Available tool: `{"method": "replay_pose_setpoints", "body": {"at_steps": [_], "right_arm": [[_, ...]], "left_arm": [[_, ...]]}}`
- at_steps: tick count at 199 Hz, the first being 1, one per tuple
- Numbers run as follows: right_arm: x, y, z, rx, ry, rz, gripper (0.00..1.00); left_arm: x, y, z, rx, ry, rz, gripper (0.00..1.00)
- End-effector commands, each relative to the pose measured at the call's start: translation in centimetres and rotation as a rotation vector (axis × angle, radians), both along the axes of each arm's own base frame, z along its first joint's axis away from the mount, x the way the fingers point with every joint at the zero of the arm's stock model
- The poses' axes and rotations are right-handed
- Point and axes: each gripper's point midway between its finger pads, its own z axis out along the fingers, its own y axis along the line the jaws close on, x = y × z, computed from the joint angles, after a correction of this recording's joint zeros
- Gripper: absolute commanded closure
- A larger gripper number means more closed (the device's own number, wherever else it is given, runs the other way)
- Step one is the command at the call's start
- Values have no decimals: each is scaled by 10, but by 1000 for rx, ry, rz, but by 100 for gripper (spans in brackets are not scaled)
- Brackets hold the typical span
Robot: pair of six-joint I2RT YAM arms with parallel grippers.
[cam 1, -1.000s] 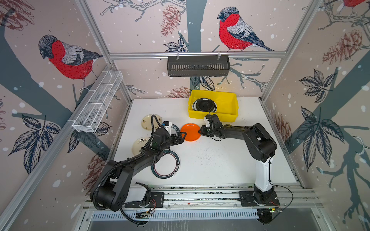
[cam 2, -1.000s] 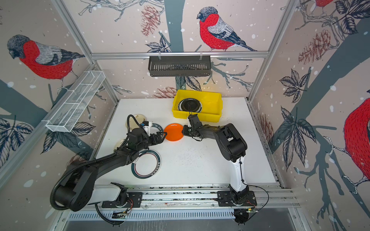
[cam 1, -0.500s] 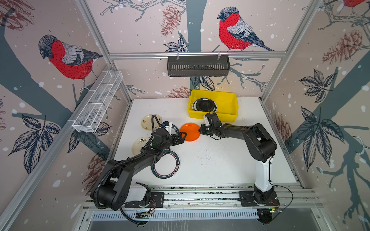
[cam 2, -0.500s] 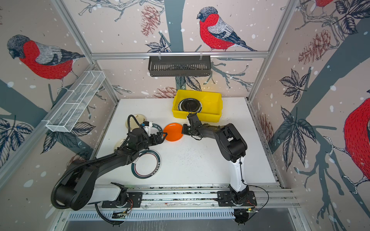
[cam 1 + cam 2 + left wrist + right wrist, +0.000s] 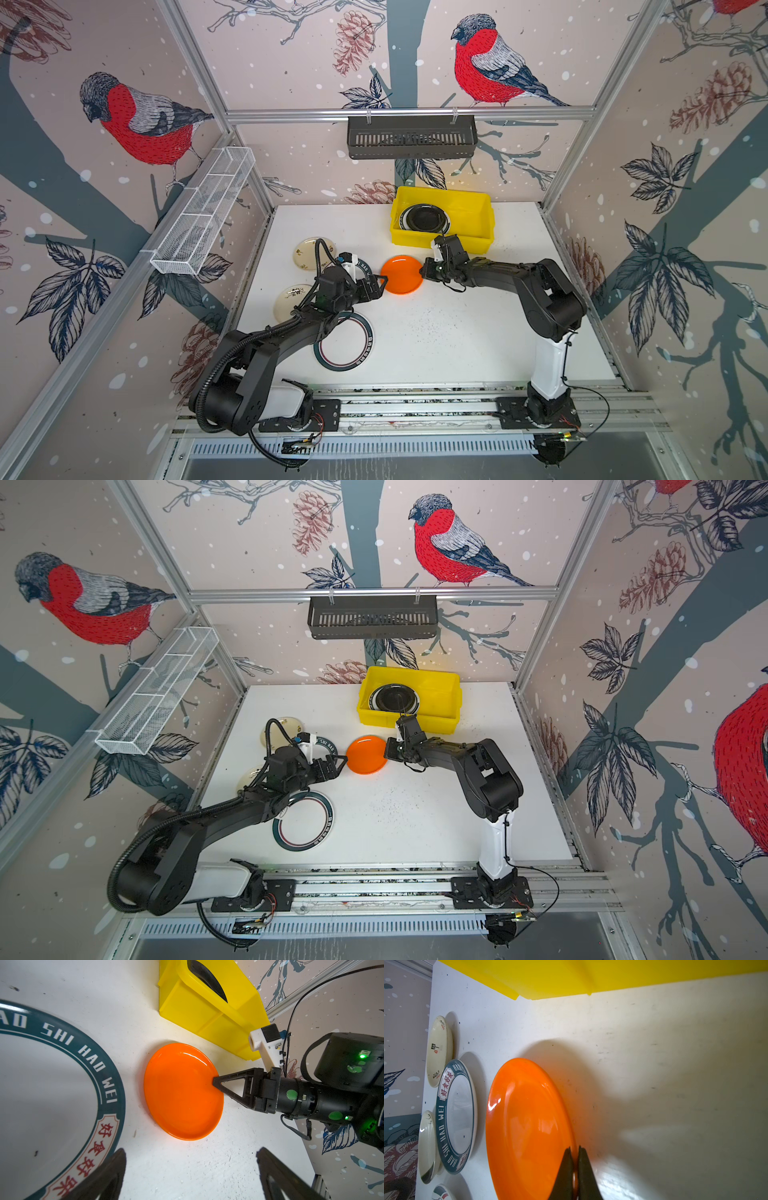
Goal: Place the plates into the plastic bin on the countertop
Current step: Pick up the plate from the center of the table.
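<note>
Since a second ago our right gripper (image 5: 216, 1083) has pinched shut on the orange plate (image 5: 401, 275), on the counter (image 5: 457, 332) just before the yellow bin (image 5: 442, 191); our left gripper (image 5: 382, 286) stands wide apart.

We note dark slotted metal basket (image 5: 411, 137) hanging by two clips from silver aluminium crossbar (image 5: 407, 113) at back wall. We note white wire-mesh trough basket (image 5: 205, 210), divided into compartments, fixed along slanted side rail. We see pinkish wallpaper (image 5: 291, 54) on all walls, printed with red-breasted birds (image 5: 484, 62), pinecones, dark leaves.
</note>
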Motion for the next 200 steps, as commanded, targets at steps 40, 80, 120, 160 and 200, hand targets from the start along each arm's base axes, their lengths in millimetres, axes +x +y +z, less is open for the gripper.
{"method": "replay_pose_setpoints", "body": {"at_steps": [40,80,120,160,200], "right_arm": [[-12,-14,40,1,-86,-12,100],[-12,-28,67,-24,-145,-36,100],[-2,-33,101,8,-210,-49,100],[23,-42,135,46,-289,-74,100],[58,-70,157,90,-349,-163,100]], "left_arm": [[4,2,11,0,-55,13,3],[4,0,33,-31,-98,7,3],[-1,3,61,-54,-160,16,3],[-3,7,75,-61,-204,29,3],[-8,7,74,-71,-199,23,3]]}}
